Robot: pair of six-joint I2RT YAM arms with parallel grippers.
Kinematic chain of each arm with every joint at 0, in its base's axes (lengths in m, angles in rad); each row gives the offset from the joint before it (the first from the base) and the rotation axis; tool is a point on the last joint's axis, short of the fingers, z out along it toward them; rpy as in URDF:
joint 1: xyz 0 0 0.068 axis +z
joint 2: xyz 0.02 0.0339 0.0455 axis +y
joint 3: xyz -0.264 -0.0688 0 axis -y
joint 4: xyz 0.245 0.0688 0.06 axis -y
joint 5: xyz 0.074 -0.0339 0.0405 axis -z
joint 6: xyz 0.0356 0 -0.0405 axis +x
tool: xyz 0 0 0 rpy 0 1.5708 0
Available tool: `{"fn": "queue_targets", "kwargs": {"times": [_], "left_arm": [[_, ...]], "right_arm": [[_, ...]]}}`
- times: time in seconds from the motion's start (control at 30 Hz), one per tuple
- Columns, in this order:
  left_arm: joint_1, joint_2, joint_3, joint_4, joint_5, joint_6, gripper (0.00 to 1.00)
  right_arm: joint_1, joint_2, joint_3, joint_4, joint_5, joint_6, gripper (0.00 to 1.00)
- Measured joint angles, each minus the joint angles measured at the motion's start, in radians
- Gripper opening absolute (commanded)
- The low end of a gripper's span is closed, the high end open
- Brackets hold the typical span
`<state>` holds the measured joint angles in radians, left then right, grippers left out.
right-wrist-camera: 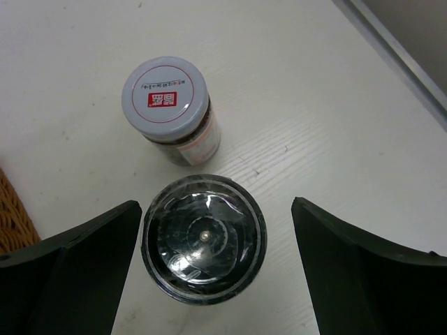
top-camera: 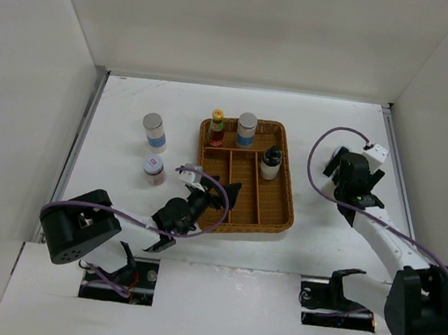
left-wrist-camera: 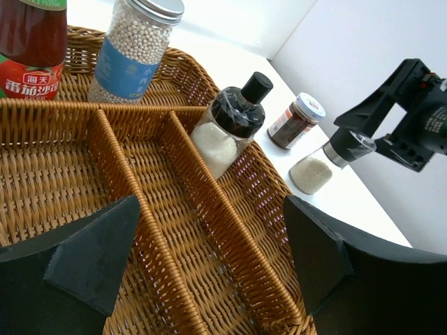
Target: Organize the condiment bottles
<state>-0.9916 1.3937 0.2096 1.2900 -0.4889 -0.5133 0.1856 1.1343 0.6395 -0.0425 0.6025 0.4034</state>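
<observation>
The wicker tray holds a red yellow-capped sauce bottle, a white blue-banded cylinder and a black-capped bottle. A second blue-banded cylinder and a red-marked white-lidded jar stand on the table left of it. My left gripper is open and empty over the tray's front compartments. My right gripper is open, right of the tray, its fingers either side of a dark-topped shaker without touching it. Another red-marked white-lidded jar stands just beyond the shaker.
The left wrist view shows the sauce bottle, cylinder and black-capped bottle along the tray's far side. White walls enclose the table on three sides. A metal strip runs along the table's right edge.
</observation>
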Motion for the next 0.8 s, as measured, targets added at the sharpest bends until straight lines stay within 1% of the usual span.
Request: {"fn": "queue_targets", "kwargs": {"times": [0.03,0.07,0.13,0.23,0.3,0.43,0.53,0.7,0.8], "left_arm": [[0.000,0.000,0.000,0.000,0.000,0.000,0.84],[0.000,0.000,0.000,0.000,0.000,0.000,0.84],[0.000,0.000,0.000,0.000,0.000,0.000,0.84],[0.000,0.000,0.000,0.000,0.000,0.000,0.84],[0.000,0.000,0.000,0.000,0.000,0.000,0.84],[0.000,0.000,0.000,0.000,0.000,0.000,0.84],[0.001,0.001,0.000,0.000,0.000,0.000,0.84],[0.004,0.002,0.000,0.000,0.000,0.000,0.84],[0.005,0.002,0.000,0.000,0.000,-0.002,0.84]], "right_arm": [[-0.004,0.008,0.000,0.010,-0.011,0.002,0.81],[-0.008,0.019,0.000,0.018,-0.021,0.004,0.77],[-0.010,0.042,0.003,0.031,-0.040,0.011,0.73],[-0.012,0.076,0.010,0.045,-0.058,0.015,0.58],[-0.016,0.083,0.014,0.052,-0.066,0.016,0.50],[-0.014,0.053,0.014,0.026,-0.067,0.014,0.48],[0.020,-0.040,0.014,-0.017,-0.039,0.005,0.48],[0.202,-0.236,0.017,-0.037,-0.008,-0.014,0.49],[0.327,-0.247,0.051,-0.050,-0.006,-0.014,0.49]]}}
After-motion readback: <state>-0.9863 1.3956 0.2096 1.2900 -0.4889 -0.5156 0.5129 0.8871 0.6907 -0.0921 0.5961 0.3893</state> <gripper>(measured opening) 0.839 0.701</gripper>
